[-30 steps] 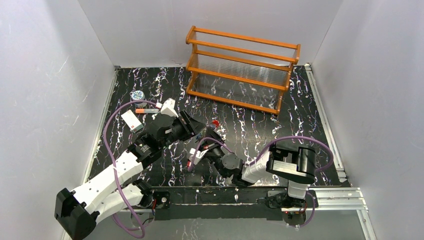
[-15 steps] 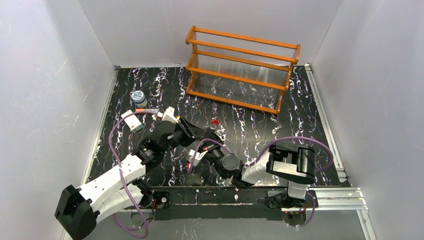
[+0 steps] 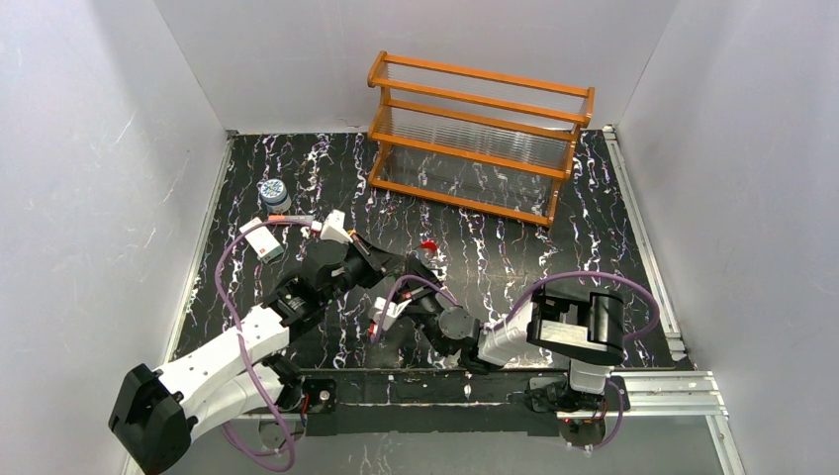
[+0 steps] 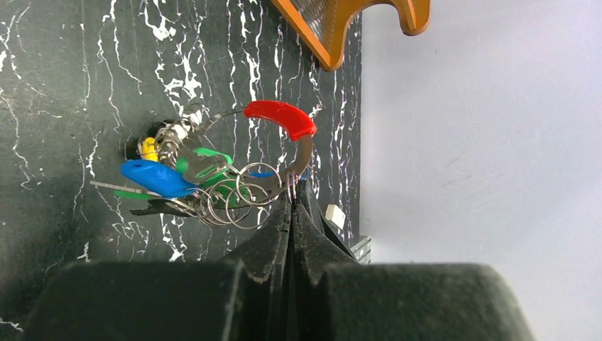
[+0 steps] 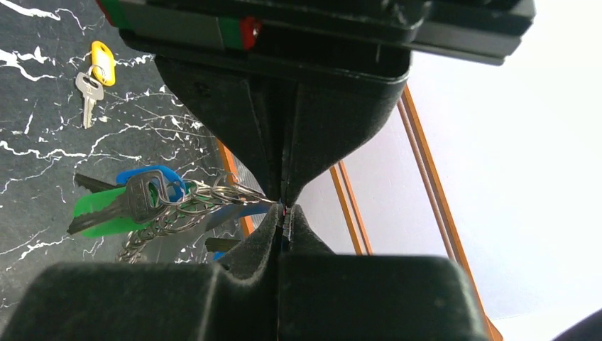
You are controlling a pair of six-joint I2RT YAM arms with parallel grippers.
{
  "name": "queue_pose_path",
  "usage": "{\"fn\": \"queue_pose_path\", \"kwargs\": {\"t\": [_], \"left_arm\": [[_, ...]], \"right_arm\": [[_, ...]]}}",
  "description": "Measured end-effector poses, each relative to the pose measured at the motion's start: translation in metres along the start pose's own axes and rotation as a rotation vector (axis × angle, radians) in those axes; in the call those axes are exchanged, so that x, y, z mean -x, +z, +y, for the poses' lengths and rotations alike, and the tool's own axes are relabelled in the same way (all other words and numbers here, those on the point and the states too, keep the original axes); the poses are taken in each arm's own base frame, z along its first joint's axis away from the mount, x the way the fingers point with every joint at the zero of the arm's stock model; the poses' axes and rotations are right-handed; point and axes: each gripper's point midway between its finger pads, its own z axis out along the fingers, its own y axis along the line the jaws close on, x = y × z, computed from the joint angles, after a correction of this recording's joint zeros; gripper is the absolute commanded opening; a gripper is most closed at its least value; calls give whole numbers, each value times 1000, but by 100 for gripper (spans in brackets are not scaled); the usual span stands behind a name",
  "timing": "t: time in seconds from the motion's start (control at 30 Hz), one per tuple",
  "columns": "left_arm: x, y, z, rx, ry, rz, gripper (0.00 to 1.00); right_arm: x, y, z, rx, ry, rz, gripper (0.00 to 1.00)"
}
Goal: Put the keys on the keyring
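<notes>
Over the bench (image 3: 594,228), my left end effector (image 4: 292,206) and right end effector (image 5: 284,217) are both pinched shut on the keyring (image 4: 304,155). It is thin, stiff, slippery wire, best gripped near its red piece (image 4: 280,117). Light keys (image 4: 156,177) dangle from it. Only the right wrist view shows a yellow key (image 5: 103,57) loose on the bench.

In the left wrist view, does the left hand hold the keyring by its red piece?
No, the left hand pinches the bare wire of the keyring, and the red piece stands free above it.
</notes>
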Motion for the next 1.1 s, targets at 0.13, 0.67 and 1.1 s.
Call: {"fn": "queue_pose_path", "kwargs": {"t": [0.13, 0.67, 1.1], "left_arm": [[2, -4, 1, 5, 21, -13, 0], [19, -15, 29, 122, 187, -99, 9], [29, -36, 91, 412, 317, -128, 63]], "right_arm": [[3, 0, 1, 3, 16, -15, 42], [8, -15, -29, -3, 327, -99, 87], [-69, 3, -41, 291, 1035, 52, 94]]}}
